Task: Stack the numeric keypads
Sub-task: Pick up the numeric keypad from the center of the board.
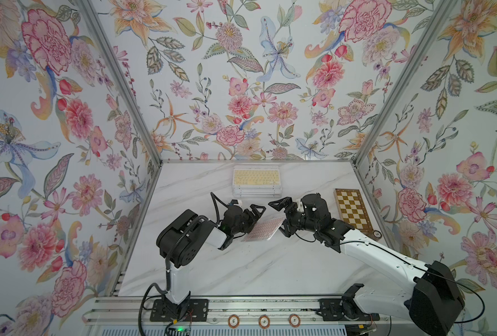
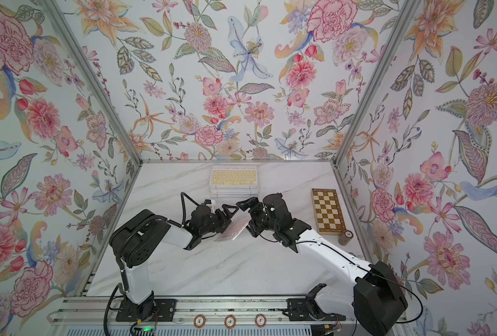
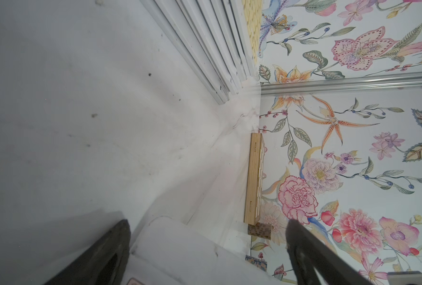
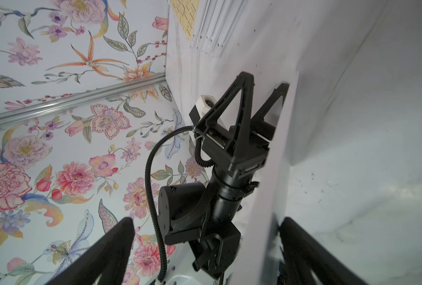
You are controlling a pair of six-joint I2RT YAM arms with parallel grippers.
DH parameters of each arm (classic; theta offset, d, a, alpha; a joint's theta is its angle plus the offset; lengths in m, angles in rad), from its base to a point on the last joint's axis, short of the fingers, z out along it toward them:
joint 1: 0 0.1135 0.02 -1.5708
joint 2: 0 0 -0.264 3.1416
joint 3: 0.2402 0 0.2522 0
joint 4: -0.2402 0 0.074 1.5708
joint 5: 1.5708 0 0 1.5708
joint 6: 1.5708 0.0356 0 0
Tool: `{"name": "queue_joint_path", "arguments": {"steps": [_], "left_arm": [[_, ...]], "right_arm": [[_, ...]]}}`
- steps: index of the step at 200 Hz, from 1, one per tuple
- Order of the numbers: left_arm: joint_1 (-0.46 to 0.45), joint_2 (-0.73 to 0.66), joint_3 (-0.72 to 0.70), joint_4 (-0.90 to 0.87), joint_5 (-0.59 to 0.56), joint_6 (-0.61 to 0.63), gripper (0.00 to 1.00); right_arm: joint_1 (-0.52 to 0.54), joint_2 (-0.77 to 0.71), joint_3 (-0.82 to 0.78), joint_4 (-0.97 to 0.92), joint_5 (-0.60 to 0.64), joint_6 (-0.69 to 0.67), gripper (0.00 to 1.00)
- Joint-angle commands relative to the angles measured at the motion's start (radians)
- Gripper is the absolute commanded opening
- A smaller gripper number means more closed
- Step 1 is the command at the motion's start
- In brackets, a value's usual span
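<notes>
A stack of keypads (image 1: 256,180) (image 2: 234,178) with a yellow-keyed one on top stands at the back middle of the marble table. Its layered white edges show in the wrist views (image 3: 212,42) (image 4: 214,32). A pink-keyed keypad (image 1: 263,228) (image 2: 232,229) is tilted between both arms. My left gripper (image 1: 254,220) (image 3: 207,222) is beside it, fingers wide apart, and its white back (image 3: 192,251) fills the gap. My right gripper (image 1: 277,217) (image 4: 206,219) is open around the keypad's other end (image 4: 274,160), which lies close to one finger.
A brown-and-cream chessboard (image 1: 353,211) (image 3: 253,177) lies along the right wall, with a small patterned cylinder (image 2: 345,237) at its near end. Three round tokens (image 1: 264,321) sit on the front rail. Floral walls close in the left, back and right sides.
</notes>
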Motion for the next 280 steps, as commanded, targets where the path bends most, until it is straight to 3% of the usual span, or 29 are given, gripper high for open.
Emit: {"name": "queue_joint_path", "arguments": {"steps": [1, 75, 119, 215, 280], "left_arm": [[0.025, -0.016, -0.026, -0.029, 0.014, -0.003, 0.99], [0.094, -0.042, -0.034, -0.065, 0.037, 0.035, 0.99], [0.14, -0.044, -0.057, -0.053, 0.048, 0.042, 0.99], [0.256, -0.071, -0.099, -0.05, 0.084, 0.067, 0.99], [0.281, -0.097, -0.093, -0.086, 0.089, 0.088, 0.99]], "right_arm": [[0.032, 0.002, 0.049, -0.045, 0.025, 0.008, 0.92], [0.085, 0.028, 0.117, -0.105, 0.061, -0.066, 0.83], [0.11, 0.08, 0.135, -0.077, 0.054, -0.087, 0.69], [0.101, 0.134, 0.188, -0.059, 0.037, -0.258, 0.25], [0.075, 0.232, 0.201, 0.0, -0.066, -0.328, 0.17]]}}
